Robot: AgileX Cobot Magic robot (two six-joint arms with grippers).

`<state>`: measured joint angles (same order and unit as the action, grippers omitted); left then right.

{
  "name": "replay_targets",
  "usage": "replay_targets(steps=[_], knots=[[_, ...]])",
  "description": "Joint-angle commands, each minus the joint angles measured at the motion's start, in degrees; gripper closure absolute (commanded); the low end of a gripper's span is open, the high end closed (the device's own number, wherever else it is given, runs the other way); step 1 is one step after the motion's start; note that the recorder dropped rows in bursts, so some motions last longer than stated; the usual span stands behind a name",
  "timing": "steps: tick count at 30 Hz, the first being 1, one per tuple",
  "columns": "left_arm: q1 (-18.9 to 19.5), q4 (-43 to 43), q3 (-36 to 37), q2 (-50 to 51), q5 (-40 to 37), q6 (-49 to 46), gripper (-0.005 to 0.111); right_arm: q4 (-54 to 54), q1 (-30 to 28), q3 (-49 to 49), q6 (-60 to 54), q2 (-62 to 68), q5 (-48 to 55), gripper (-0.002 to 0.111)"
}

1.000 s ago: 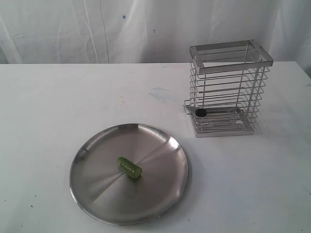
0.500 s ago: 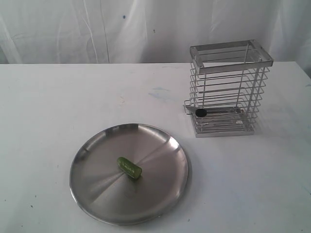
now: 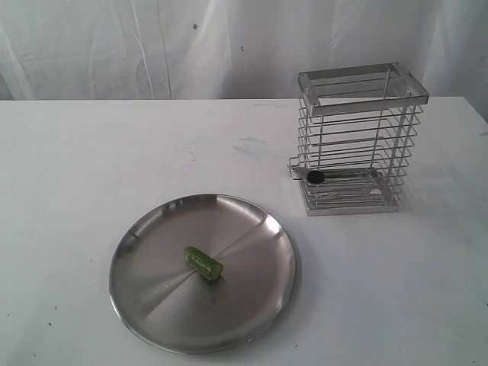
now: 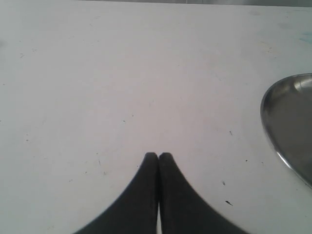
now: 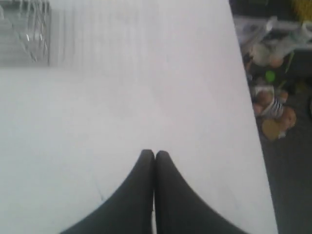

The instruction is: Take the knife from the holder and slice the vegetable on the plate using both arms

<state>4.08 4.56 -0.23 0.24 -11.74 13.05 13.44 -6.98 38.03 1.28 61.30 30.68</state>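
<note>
The chrome wire holder (image 3: 358, 141) stands at the back right of the white table. The knife (image 3: 314, 176) lies low inside it, and its black handle end and silver metal show through the wires. A small green vegetable (image 3: 202, 263) lies near the middle of the round steel plate (image 3: 152, 297) at the front. Neither arm shows in the exterior view. My left gripper (image 4: 158, 155) is shut over bare table, with the plate's rim (image 4: 273, 141) off to one side. My right gripper (image 5: 154, 153) is shut and empty too, and the holder (image 5: 24, 31) is blurred at the far corner of its view.
The table's edge (image 5: 248, 112) runs close beside the right gripper, with clutter on the floor (image 5: 273, 107) beyond it. A white curtain (image 3: 152, 46) hangs behind the table.
</note>
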Motion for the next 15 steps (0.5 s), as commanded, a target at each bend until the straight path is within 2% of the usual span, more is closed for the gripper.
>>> replay_targets(steps=[1,7,15], knots=[[-0.1,0.2,0.2,-0.2,-0.3,0.2,0.107,-7.9,1.2,9.5,-7.8,1.0,19.2,0.108],[-0.1,0.2,0.2,-0.2,-0.3,0.2,0.107,-17.8,8.8,18.0,-16.7,1.3,31.0,0.108],[-0.1,0.2,0.2,-0.2,-0.3,0.2,0.107,-15.6,28.0,21.8,-15.9,9.9,39.0,0.108]])
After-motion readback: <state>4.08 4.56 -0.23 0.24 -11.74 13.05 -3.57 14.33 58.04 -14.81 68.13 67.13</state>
